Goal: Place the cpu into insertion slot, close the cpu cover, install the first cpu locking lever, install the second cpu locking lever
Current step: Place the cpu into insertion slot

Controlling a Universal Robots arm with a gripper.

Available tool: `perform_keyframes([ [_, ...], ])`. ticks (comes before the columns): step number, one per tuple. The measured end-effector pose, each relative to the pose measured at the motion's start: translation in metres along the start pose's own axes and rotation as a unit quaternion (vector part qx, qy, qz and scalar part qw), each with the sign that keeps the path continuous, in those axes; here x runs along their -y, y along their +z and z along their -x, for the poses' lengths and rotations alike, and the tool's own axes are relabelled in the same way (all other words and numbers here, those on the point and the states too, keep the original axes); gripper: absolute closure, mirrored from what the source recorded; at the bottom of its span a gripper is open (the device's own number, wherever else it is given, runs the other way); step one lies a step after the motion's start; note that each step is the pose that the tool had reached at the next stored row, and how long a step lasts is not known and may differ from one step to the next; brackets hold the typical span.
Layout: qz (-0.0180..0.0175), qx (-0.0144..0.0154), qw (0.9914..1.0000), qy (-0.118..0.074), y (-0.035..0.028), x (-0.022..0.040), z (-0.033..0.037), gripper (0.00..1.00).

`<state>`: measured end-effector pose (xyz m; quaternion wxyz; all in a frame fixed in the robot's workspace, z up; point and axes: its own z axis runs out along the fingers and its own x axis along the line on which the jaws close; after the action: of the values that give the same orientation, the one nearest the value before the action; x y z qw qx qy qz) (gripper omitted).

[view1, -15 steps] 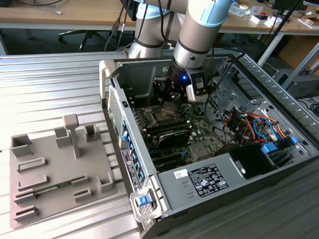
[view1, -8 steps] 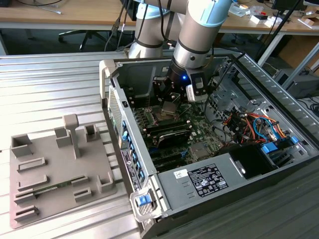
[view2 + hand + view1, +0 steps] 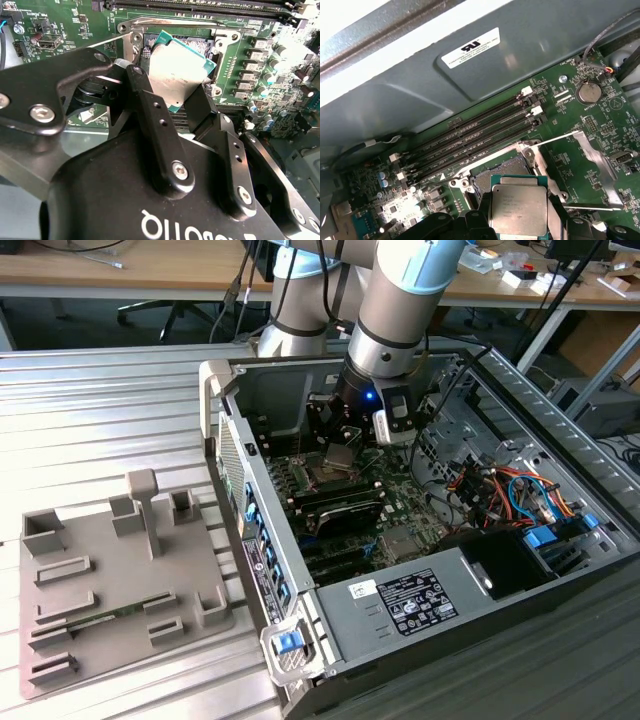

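One cpu (image 3: 519, 207) in claw (image 3: 518, 222) above insertion slot (image 3: 501, 171)

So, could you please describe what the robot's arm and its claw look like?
The arm is built of silvery-grey round segments with pale blue joint caps. A small blue light glows at its wrist, beside a white-and-black box. The claw is matte black, with flat linked bars, silver screws, straight fingers and white lettering on its body.
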<state>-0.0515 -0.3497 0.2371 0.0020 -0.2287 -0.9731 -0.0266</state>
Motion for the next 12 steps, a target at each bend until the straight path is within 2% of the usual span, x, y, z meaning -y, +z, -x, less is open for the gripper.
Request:
perform_keyframes([
  [12,0.0001,0.0003,0.99998,0.006,0.0000,0.0000,0.0000,0.47],
])
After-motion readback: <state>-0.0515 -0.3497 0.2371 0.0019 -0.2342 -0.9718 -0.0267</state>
